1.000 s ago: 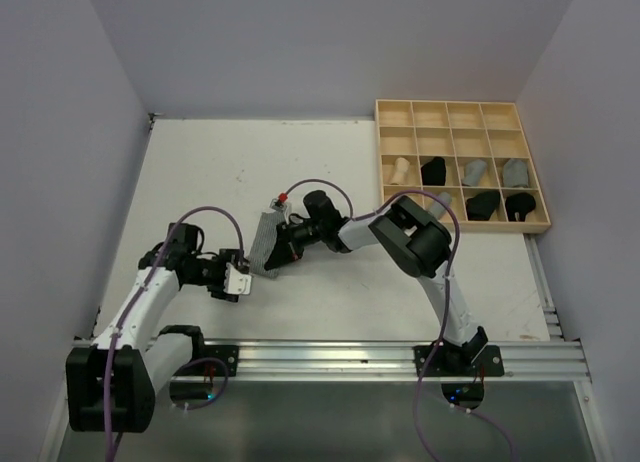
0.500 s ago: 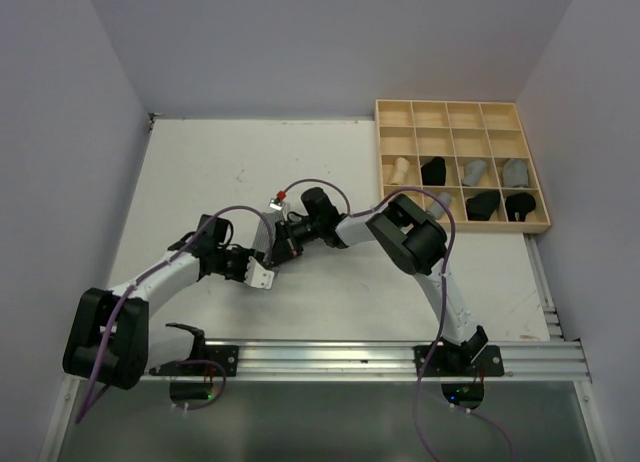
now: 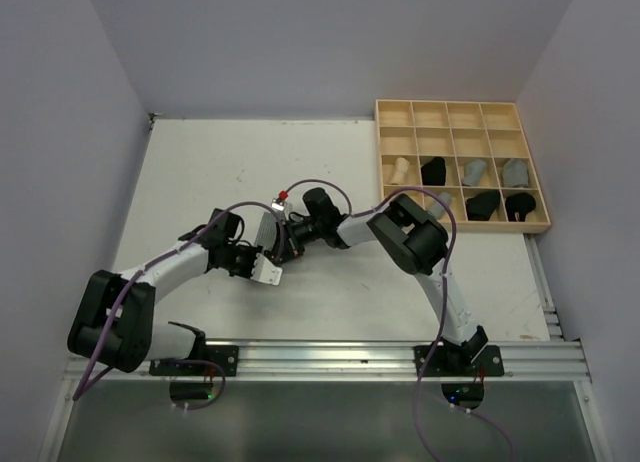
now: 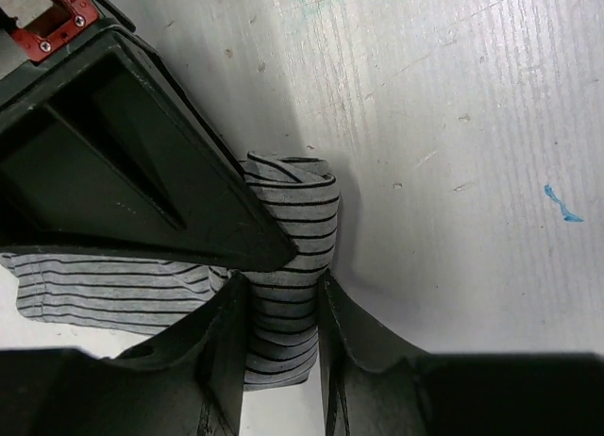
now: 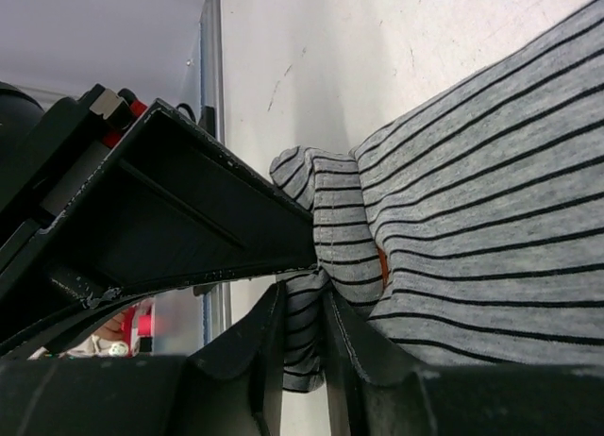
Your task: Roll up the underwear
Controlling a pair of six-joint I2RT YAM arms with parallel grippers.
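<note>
White counter (image 3: 200,162), near its middle: the left tool (image 4: 280,296) is closed narrowly on the rolled end of the striped grey underwear (image 3: 265,230), and the right tool (image 5: 304,300) pinches a fold beside it. The cloth looks light, soft and limp, likely to unroll; best gripped across all the roll's layers.

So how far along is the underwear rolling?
Done: about seven bundles sit in the near rows of the tray. In hand: the striped underwear, one end rolled, rest flat; left jaws and right jaws both pinch it. Left: finish the roll, then probably tray it.
</note>
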